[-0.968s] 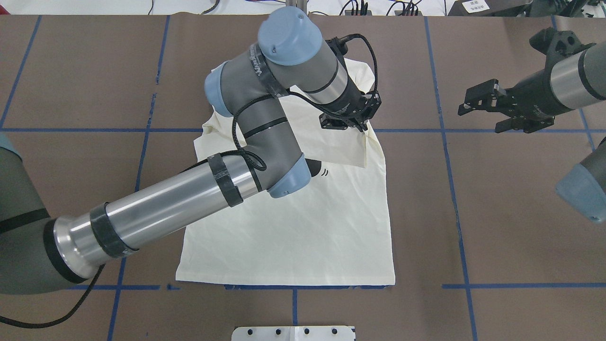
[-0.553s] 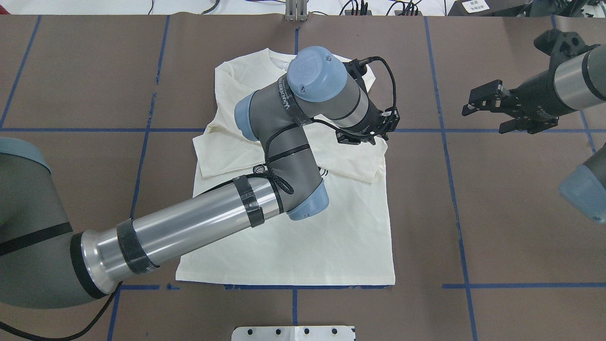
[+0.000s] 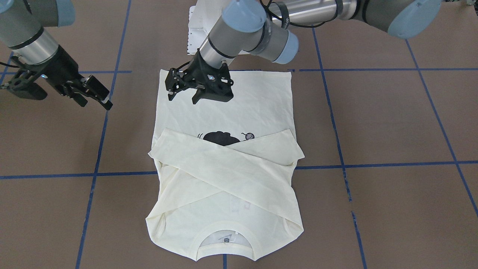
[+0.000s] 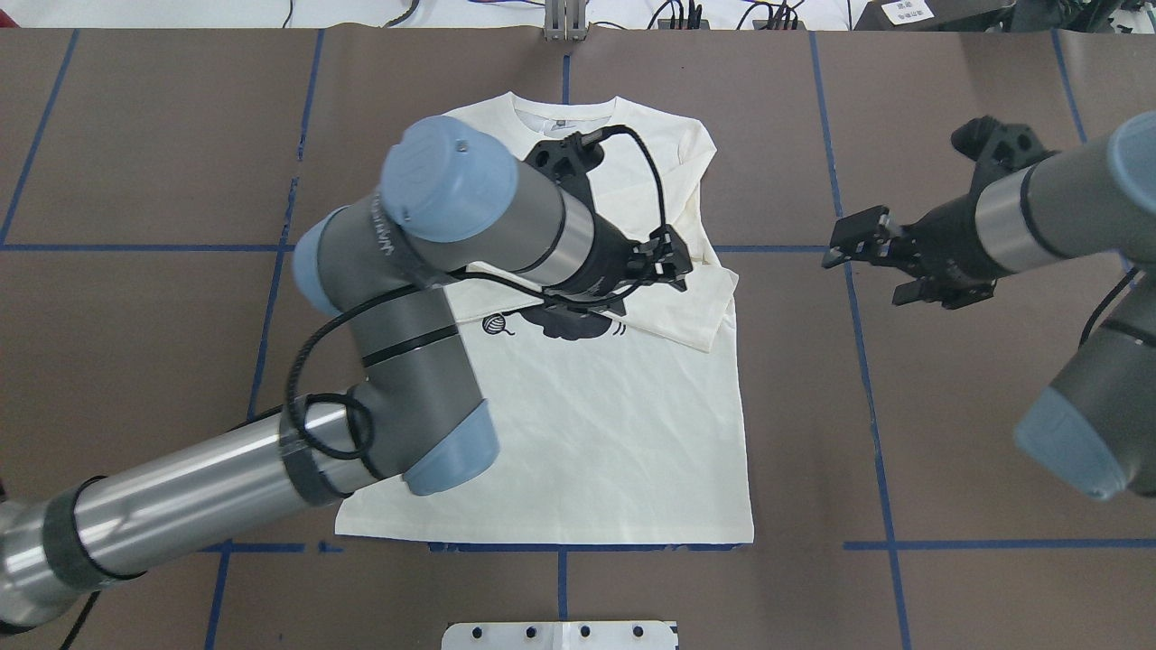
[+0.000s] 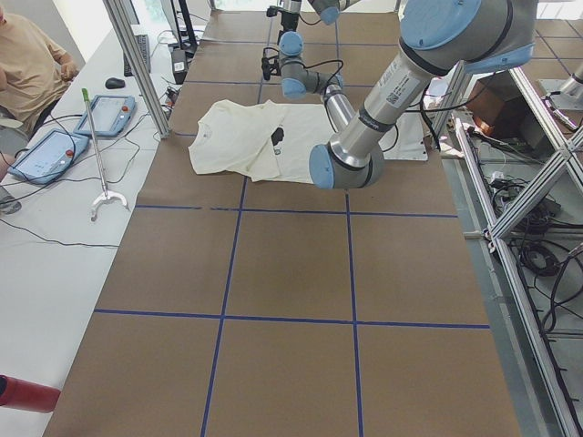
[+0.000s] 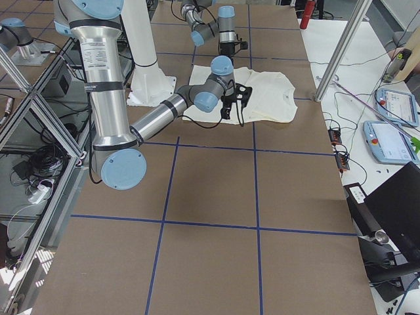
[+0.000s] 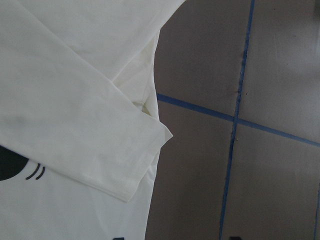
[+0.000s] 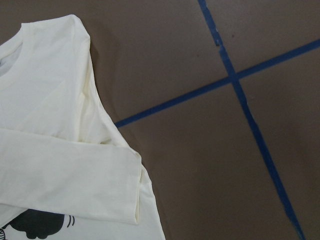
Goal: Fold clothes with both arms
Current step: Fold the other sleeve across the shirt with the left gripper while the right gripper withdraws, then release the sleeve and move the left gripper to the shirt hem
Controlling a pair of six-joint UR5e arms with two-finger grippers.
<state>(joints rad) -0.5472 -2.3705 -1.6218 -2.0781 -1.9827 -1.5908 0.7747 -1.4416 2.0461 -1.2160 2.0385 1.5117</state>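
A: Both sleeves are crossed over the T-shirt (image 3: pixel 224 175). For the body fold, I'd bring each pincer down on a hem corner and lift evenly.

B: Agreed. The left pincer (image 3: pixel 186 89) hangs apart over the shirt's lower body; the right pincer (image 3: pixel 94 94), apart too, waits beside it. The cream shirt lies flat on the surface (image 3: pixel 373 130), cat print half hidden.
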